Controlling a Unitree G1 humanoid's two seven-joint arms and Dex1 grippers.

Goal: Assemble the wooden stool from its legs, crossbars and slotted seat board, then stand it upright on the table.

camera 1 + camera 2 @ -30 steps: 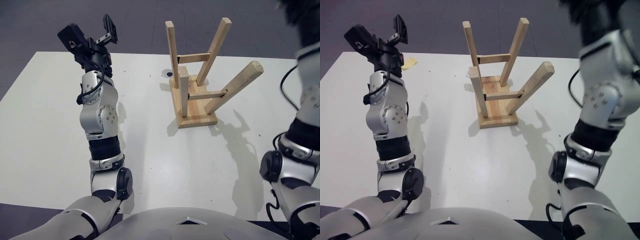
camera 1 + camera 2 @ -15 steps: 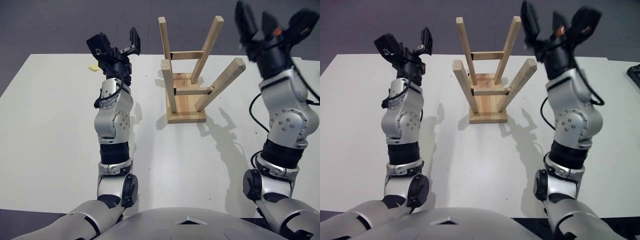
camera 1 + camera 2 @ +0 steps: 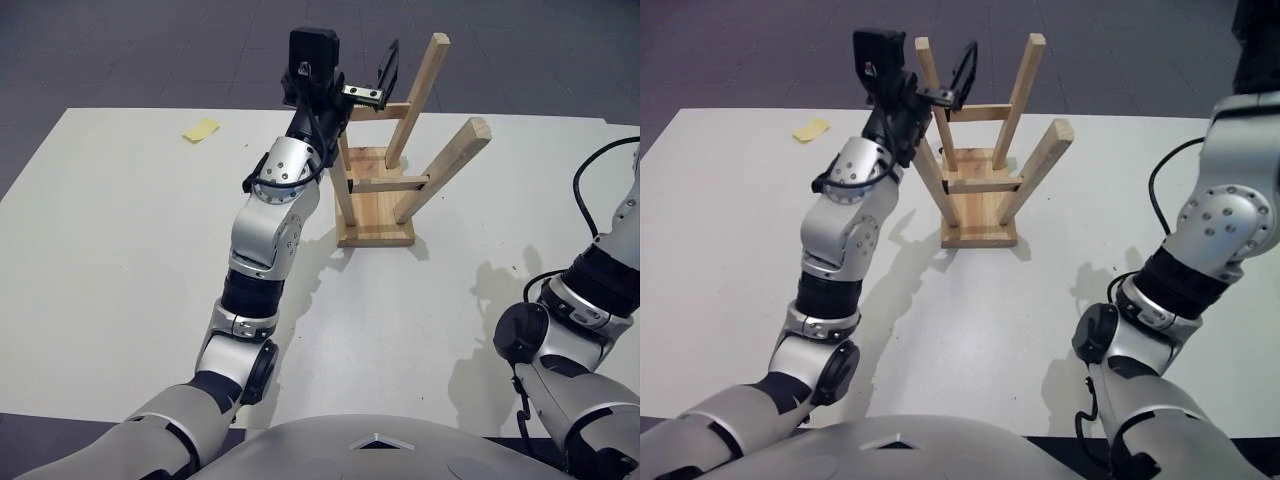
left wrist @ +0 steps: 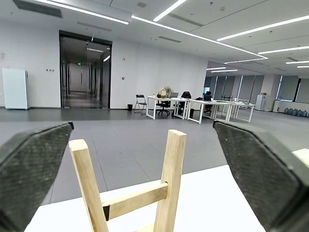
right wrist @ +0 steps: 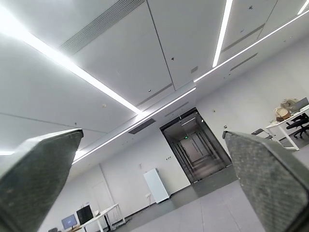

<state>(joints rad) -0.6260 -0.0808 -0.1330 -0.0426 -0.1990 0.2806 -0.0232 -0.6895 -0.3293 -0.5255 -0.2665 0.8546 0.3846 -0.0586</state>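
The wooden stool stands upside down on the white table, seat board flat on the top, legs and crossbars pointing up. My left gripper is raised level with the tops of the far legs, open, nothing between its pads. In the left wrist view two legs joined by a crossbar stand ahead, between the wide-apart pads, not touched. The left forearm hides part of the near left leg. My right gripper is open and empty, aimed at the ceiling; its arm rises at the right.
A yellow paper note lies at the table's far left. The table's far edge runs just behind the stool. Bare table surface lies on both sides of the stool and in front of it.
My left arm has swung right, from well left of the stool up to its far legs. My right arm dropped in beside the stool, then rose again, its gripper now above the head views.
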